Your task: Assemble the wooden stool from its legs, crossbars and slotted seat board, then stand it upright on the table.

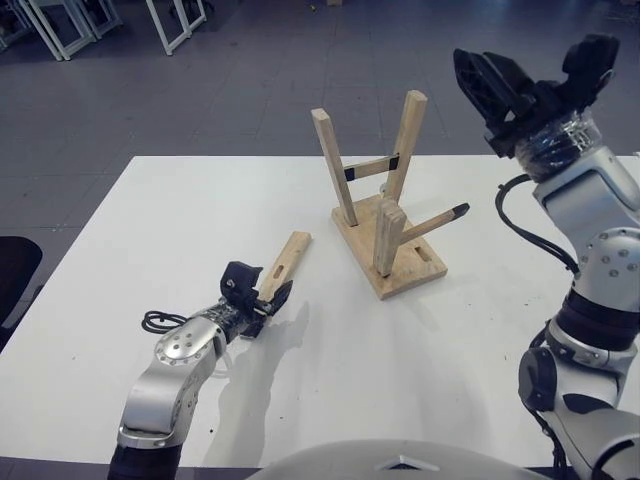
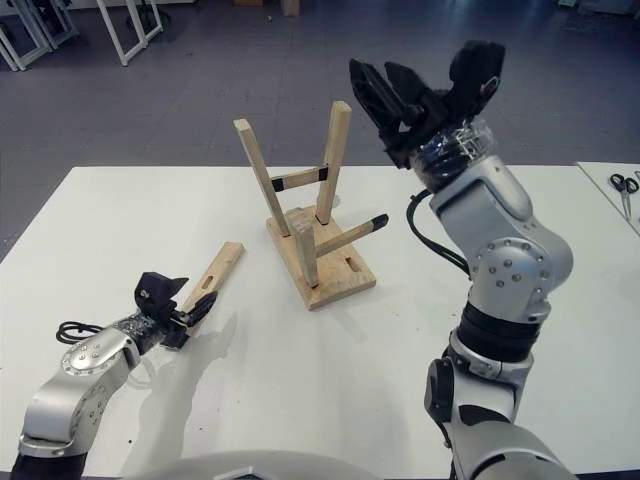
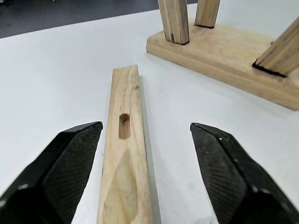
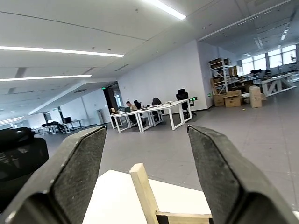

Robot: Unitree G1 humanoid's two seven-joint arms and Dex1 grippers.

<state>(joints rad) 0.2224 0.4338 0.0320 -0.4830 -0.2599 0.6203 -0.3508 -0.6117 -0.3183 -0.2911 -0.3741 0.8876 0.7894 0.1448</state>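
Observation:
The slotted seat board (image 1: 400,275) lies flat on the white table (image 1: 120,250) with three legs standing up from it. A crossbar (image 1: 372,168) with black ends joins the two tall back legs (image 1: 333,165). From the shorter front leg (image 1: 388,238) a second crossbar (image 1: 435,222) juts out to the right, its black tip free. A loose leg (image 1: 285,265) with a small slot (image 3: 124,126) lies left of the board. My left gripper (image 1: 262,290) moves just above its near end, open, one finger on each side of the loose leg (image 3: 124,158). My right gripper (image 1: 540,75) hangs open high above the table's right side.
A black cable (image 1: 160,322) loops on the table beside my left forearm. Scissors (image 2: 625,185) lie on a neighbouring table at far right. The table's far edge runs just behind the stool, with dark floor and white table frames (image 1: 175,20) beyond.

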